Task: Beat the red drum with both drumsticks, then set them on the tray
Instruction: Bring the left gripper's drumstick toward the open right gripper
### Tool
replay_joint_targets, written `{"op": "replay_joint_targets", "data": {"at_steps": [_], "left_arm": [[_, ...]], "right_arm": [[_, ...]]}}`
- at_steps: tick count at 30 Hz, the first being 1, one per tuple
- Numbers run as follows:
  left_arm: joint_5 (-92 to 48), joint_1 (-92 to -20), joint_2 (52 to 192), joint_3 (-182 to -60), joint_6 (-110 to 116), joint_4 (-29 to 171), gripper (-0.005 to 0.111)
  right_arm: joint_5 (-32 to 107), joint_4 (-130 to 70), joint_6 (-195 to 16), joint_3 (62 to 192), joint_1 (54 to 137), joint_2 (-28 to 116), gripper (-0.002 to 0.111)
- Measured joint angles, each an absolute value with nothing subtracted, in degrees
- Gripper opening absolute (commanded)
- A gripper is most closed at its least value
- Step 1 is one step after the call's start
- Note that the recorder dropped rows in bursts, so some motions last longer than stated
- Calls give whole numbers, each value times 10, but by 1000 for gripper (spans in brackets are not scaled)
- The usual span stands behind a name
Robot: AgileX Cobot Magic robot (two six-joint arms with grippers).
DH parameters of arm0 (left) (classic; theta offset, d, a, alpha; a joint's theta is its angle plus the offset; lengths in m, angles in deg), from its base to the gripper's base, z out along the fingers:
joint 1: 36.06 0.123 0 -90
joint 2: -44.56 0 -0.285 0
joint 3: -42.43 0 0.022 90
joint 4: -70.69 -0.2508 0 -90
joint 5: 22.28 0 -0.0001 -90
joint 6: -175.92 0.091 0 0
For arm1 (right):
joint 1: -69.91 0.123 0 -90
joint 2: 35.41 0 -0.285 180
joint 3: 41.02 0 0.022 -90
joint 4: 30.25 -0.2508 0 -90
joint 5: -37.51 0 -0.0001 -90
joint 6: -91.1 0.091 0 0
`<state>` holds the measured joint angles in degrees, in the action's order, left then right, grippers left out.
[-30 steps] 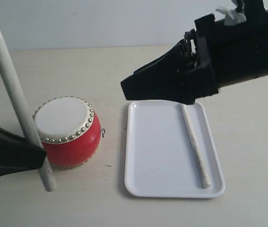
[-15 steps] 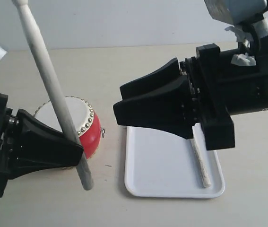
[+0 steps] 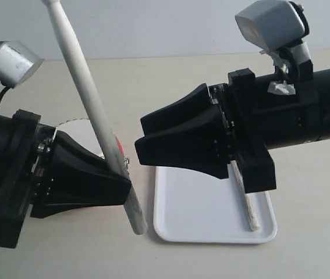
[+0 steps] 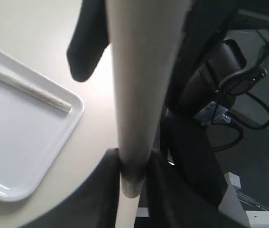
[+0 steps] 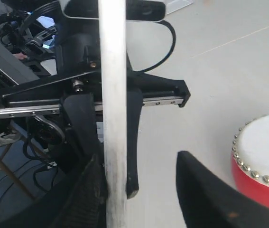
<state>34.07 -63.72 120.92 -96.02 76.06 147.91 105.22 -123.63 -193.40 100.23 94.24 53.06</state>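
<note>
My left gripper (image 3: 124, 186) is shut on a cream-white drumstick (image 3: 89, 99) that leans up and to the left, its butt end low beside the tray's left edge. In the left wrist view this drumstick (image 4: 139, 85) sits clamped between the jaws of the left gripper (image 4: 134, 166). The red drum (image 3: 120, 149) is almost wholly hidden behind that gripper; the right wrist view shows the drum (image 5: 262, 161) standing on the table. My right gripper (image 3: 141, 132) hangs open above the white tray (image 3: 194, 203), holding nothing. The second drumstick (image 3: 247, 203) lies along the tray's right side.
The beige table (image 3: 170, 81) runs back to a pale wall. Both black arms crowd the middle, their fingertips close together over the tray's left rim (image 4: 72, 118). Cables and a stand (image 4: 229, 90) are beyond the table edge.
My left gripper has swung right with its drumstick, now covering the drum and reaching the tray's left edge. The right gripper has stayed open and come lower. The stick on the tray has not moved.
</note>
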Motion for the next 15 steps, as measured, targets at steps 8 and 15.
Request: {"op": "replay_joint_targets", "data": {"at_steps": [8,15], "left_arm": [[345,-637,1239,-960,795,1492,0],[346,-637,1258,-960,827,1529,0]], "right_arm": [[1067,-1245,-1948,1002,942,531,48],[1068,-1247,-1949,1002,942,531,48]]}}
